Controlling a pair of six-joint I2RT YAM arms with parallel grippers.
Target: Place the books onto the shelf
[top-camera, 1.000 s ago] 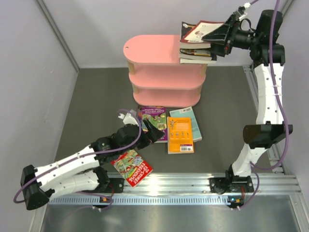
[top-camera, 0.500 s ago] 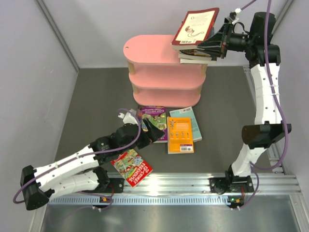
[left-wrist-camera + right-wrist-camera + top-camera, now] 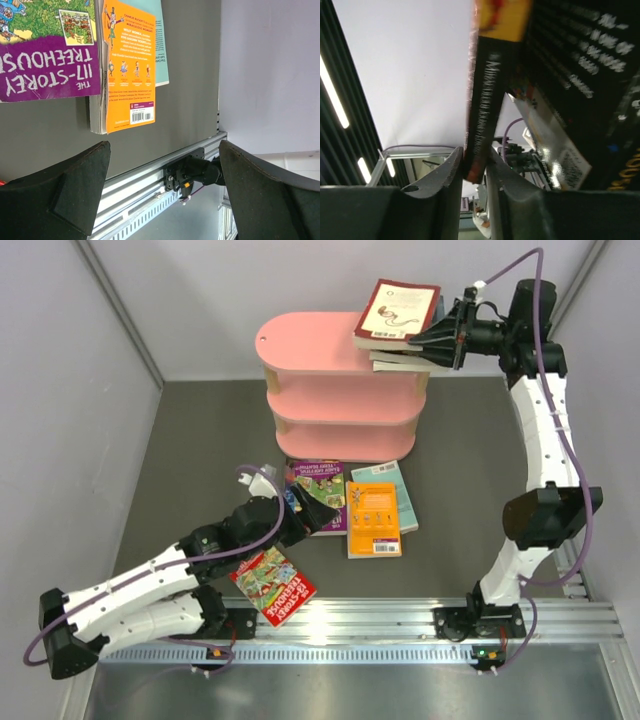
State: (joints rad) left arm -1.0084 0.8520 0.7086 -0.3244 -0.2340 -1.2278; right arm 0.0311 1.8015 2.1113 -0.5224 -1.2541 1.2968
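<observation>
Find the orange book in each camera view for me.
Top external: the orange book lies flat near the picture's centre, in front of the pink shelf.
Left wrist: upper middle, cover up.
Right wrist: not in it.
Shared landmark: the purple Treehouse book, directly left of it in both views.

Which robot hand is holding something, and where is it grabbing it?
The right end effector pinches the maroon-and-cream book at its spine edge, up by the top of the pink shelf. The left end effector is open and holds nothing.
</observation>
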